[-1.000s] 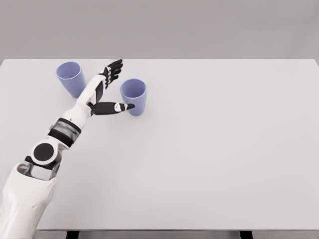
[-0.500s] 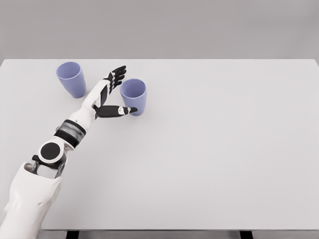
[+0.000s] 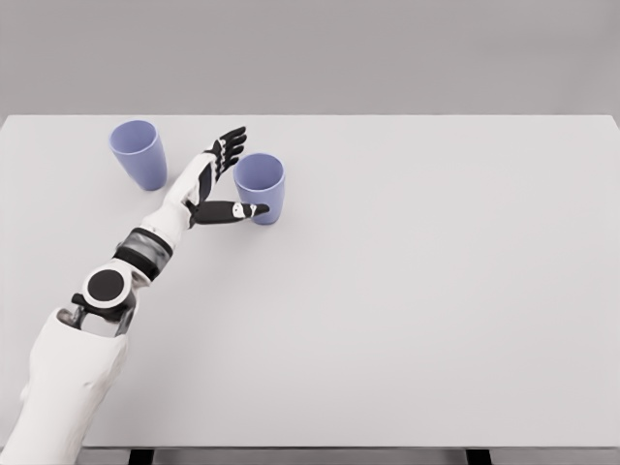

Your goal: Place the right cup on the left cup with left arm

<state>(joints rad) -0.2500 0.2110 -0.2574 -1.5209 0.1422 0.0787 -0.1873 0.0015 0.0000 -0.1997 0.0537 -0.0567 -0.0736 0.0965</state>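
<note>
Head view: white rectangular counter [image 3: 407, 291] bearing two upright lavender plastic cups. Left cup [image 3: 138, 153] at 10 o'clock near the far edge; right cup [image 3: 260, 187] at its 4 o'clock, apart from it. Left hand [image 3: 215, 179] just beside the right cup at 9 o'clock, fingers [image 3: 231, 145] spread wide, thumb reaching along the cup's near side, gripping nothing.

Two cups, one arm, one table.
Blue cups: one [image 3: 138, 153] near the table's [image 3: 407, 291] far-left corner, one [image 3: 260, 187] right of it; one white arm [image 3: 126, 281] from the near-left corner.
</note>
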